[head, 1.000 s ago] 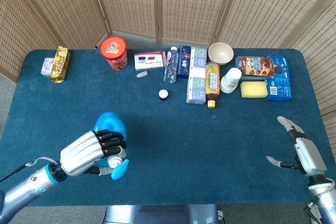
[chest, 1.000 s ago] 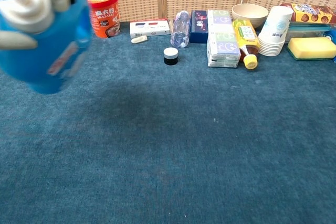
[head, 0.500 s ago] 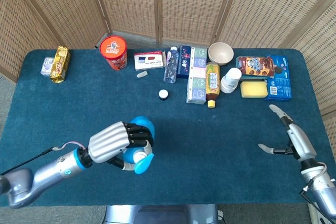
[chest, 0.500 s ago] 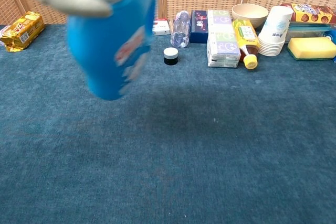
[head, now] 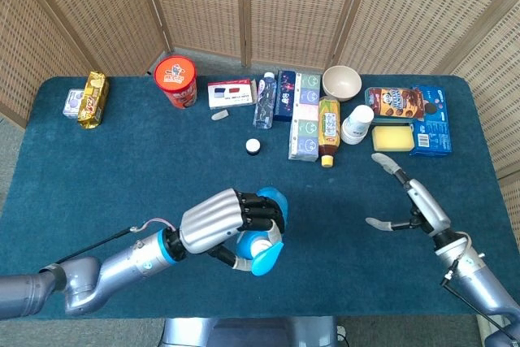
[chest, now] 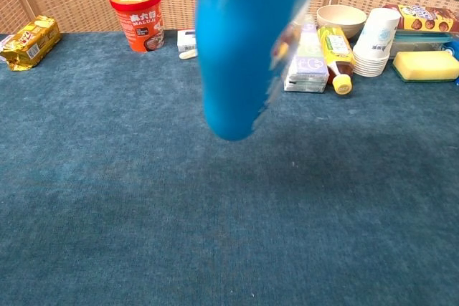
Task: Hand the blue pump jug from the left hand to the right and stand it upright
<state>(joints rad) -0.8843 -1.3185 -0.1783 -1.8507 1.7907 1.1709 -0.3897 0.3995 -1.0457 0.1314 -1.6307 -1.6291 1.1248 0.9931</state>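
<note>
Blue felt table (head: 49, 168), wicker screens standing behind. Far edge, lying left to right: gold snack pack (head: 95, 98), red cup (head: 176, 80), bottles and boxes, bowl (head: 341, 81), yellow sponge (head: 393, 137). My left hand (head: 221, 223) is gripping the blue jug (head: 262, 243) by its pump end, fingers curled around it, holding it above mid-table. My right hand (head: 410, 205) is hanging near the right edge, fingers spread, holding nothing.
</note>
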